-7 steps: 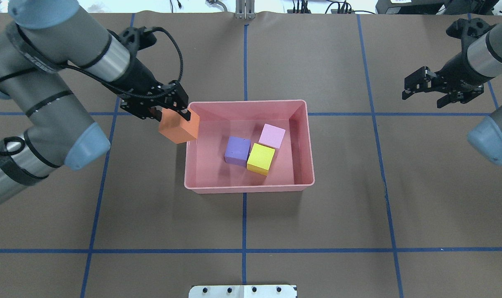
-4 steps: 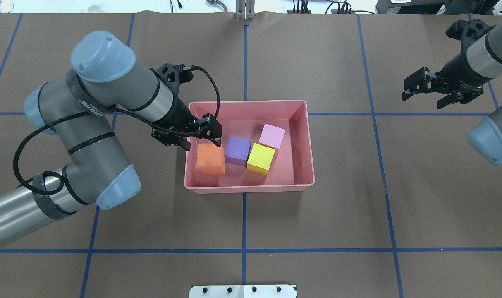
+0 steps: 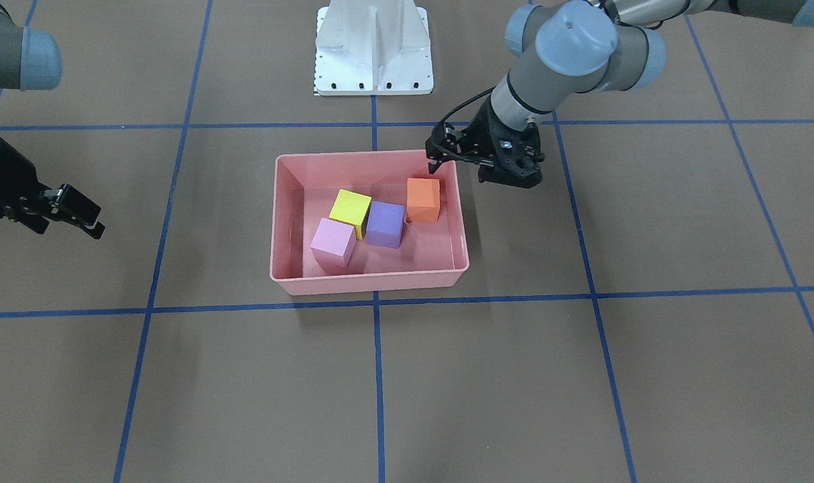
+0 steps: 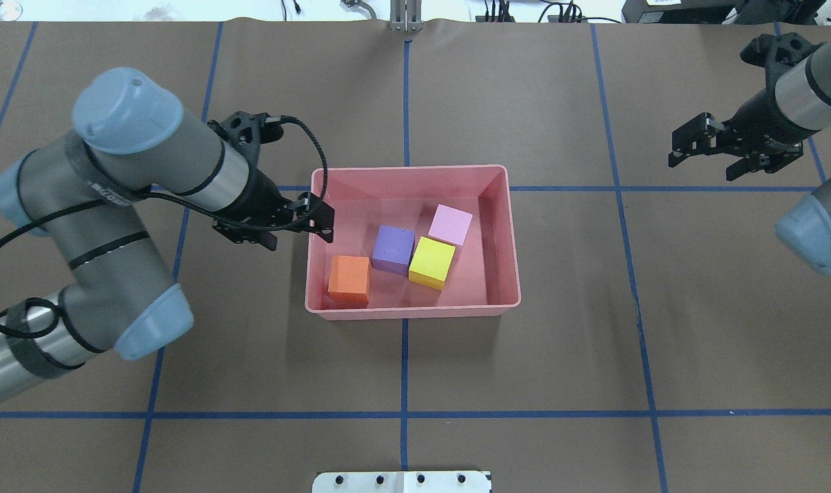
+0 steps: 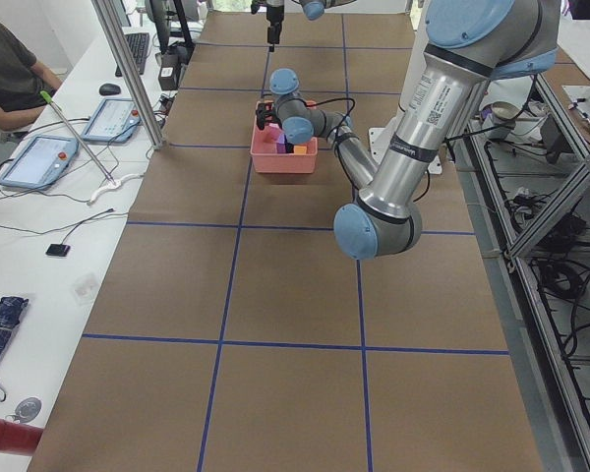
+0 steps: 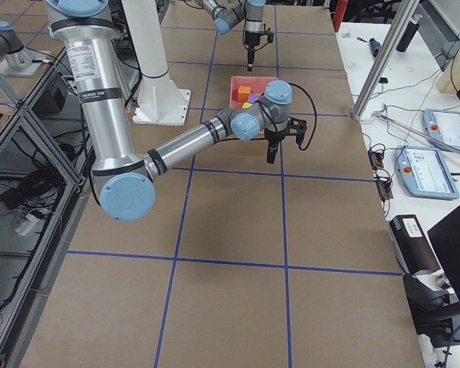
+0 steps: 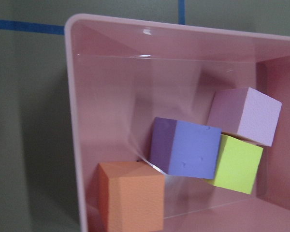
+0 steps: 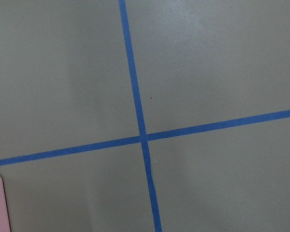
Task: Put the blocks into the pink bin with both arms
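Note:
The pink bin (image 4: 415, 311) stands at the table's middle and holds all four blocks. The orange block (image 4: 349, 281) lies in its near left corner, with the purple block (image 4: 393, 249), the yellow block (image 4: 432, 262) and the light pink block (image 4: 450, 224) clustered to its right. My left gripper (image 4: 298, 236) is open and empty, raised over the bin's left rim. In the front-facing view it (image 3: 460, 171) hangs just behind the orange block (image 3: 423, 199). The left wrist view looks down on the orange block (image 7: 133, 195) and the purple block (image 7: 188, 147). My right gripper (image 4: 704, 164) is open and empty, far to the right.
The white pedestal plate (image 4: 402, 481) sits at the table's near edge, beyond the bin in the front-facing view (image 3: 373, 47). Blue tape lines grid the brown tabletop. A side table with tablets (image 5: 39, 162) and a seated person runs along the far side.
My left gripper carried the orange block over the bin's left rim, let it go inside, and drew back to the left. The block now rests in the bin. The right arm barely moved.

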Controlling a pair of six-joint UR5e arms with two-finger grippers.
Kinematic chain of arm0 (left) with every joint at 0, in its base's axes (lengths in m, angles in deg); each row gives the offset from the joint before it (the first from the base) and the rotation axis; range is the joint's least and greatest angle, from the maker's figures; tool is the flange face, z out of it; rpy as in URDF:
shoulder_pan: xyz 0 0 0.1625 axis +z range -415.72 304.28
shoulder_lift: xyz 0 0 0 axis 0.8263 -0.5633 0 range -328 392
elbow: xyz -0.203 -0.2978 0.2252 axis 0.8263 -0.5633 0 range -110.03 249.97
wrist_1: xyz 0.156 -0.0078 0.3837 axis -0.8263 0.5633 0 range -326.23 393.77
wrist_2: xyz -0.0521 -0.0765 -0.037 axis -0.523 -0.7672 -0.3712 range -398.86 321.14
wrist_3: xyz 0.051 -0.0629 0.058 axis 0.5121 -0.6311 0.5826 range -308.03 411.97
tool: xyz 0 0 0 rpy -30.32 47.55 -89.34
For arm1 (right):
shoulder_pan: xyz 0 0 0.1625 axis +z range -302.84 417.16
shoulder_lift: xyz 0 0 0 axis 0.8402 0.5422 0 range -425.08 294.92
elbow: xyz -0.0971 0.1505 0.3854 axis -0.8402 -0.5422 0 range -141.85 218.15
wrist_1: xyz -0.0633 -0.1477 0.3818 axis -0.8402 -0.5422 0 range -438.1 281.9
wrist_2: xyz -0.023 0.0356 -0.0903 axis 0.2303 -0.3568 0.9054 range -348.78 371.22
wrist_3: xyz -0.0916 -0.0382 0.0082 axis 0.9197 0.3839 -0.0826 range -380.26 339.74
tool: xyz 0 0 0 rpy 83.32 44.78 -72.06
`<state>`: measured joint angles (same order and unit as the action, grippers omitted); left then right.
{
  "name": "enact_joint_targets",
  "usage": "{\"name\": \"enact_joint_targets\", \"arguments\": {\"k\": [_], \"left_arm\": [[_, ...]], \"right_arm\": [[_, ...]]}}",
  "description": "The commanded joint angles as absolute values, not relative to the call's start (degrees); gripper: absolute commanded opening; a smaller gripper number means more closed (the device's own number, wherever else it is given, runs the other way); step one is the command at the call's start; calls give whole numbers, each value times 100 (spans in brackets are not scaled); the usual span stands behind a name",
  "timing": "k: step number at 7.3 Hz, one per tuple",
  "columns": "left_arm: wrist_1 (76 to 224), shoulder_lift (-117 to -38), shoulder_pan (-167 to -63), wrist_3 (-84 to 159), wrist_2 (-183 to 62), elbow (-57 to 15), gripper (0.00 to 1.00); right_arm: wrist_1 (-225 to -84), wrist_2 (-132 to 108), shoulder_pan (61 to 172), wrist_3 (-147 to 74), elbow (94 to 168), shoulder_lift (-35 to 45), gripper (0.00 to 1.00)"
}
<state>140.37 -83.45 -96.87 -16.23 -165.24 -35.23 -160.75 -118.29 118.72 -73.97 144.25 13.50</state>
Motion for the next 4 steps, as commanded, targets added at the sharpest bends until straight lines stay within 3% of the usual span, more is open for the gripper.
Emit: {"name": "enact_joint_targets", "arguments": {"k": [1, 4], "left_arm": [[14029, -6896, -10498, -155, -16744, -4198, 100], [14029, -5320, -12351, 2788, -17282, -4096, 100]], "right_arm": [[-16072, -11833, 12192, -6655, 14415, 1698, 100], [-16081, -11999, 13271, -4521, 14415, 2647, 100]]}}
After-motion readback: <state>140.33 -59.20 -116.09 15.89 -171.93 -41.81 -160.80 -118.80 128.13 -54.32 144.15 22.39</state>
